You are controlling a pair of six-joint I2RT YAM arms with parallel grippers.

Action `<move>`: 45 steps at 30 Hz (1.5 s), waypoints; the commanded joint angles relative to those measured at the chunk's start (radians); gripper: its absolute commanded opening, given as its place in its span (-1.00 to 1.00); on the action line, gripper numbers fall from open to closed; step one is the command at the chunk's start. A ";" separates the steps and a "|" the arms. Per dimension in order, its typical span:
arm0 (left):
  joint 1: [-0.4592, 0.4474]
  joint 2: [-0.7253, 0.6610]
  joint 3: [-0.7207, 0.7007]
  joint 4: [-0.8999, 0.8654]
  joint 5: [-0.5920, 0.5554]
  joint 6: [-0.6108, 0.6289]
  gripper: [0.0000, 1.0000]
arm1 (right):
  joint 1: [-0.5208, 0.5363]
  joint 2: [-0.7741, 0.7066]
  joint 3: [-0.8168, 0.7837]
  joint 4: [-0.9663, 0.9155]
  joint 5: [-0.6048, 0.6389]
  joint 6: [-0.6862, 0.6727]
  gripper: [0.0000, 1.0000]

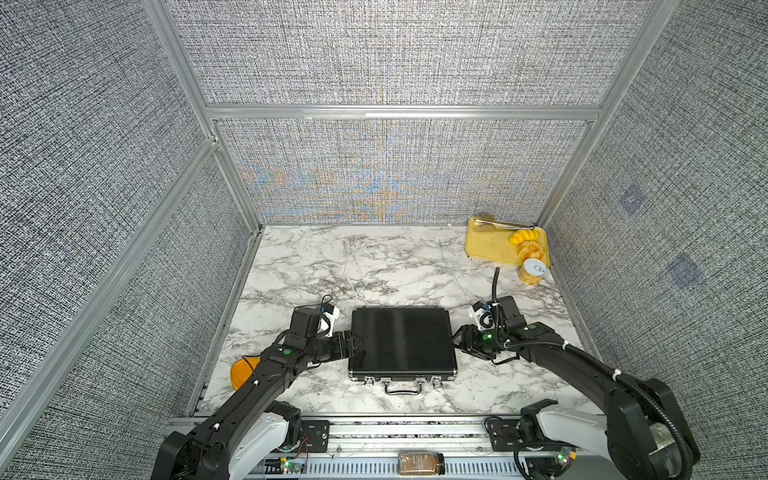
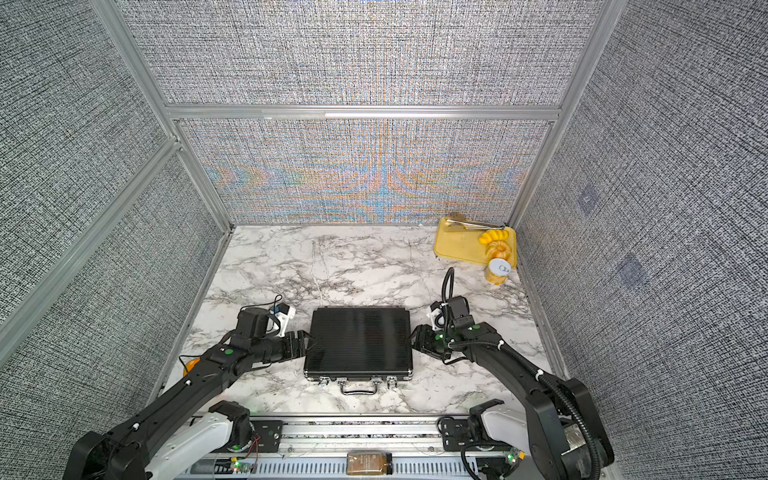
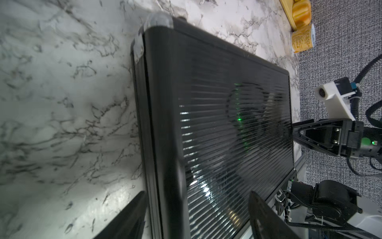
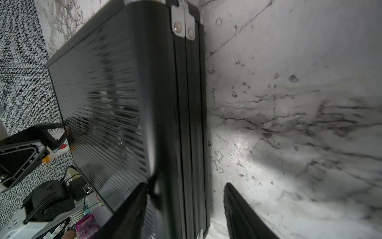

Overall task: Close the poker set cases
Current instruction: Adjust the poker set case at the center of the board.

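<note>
The black ribbed poker set case (image 1: 402,347) (image 2: 359,343) lies flat near the front of the marble table (image 1: 374,266), lid down on its base. Silver latches (image 1: 368,379) and the handle (image 1: 403,388) face the front edge. My left gripper (image 1: 358,343) (image 3: 197,193) is open at the case's left side, one finger over the lid and one beside the table surface. At the right side my right gripper (image 1: 457,338) (image 4: 186,184) is also open and straddles that edge of the case (image 4: 115,103). Neither holds anything.
A yellow tray (image 1: 490,245) with yellow ring-shaped pieces sits at the back right corner, and a yellow can (image 1: 532,272) stands just in front of it. An orange disc (image 1: 241,372) lies under the left arm. A brown bottle (image 1: 420,462) rests on the front rail.
</note>
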 commanded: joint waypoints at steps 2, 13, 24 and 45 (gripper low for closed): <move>-0.023 -0.017 -0.048 0.030 -0.015 -0.068 0.53 | 0.025 -0.002 -0.042 0.137 0.043 0.040 0.23; -0.092 -0.014 -0.147 0.132 0.010 -0.126 0.44 | 0.050 0.143 -0.041 0.258 -0.036 -0.012 0.01; -0.146 -0.086 -0.224 0.171 -0.021 -0.215 0.41 | 0.133 0.349 0.075 0.226 -0.156 -0.146 -0.25; -0.152 -0.071 -0.087 0.027 -0.243 -0.245 0.39 | 0.113 0.468 0.366 -0.016 -0.009 -0.221 0.02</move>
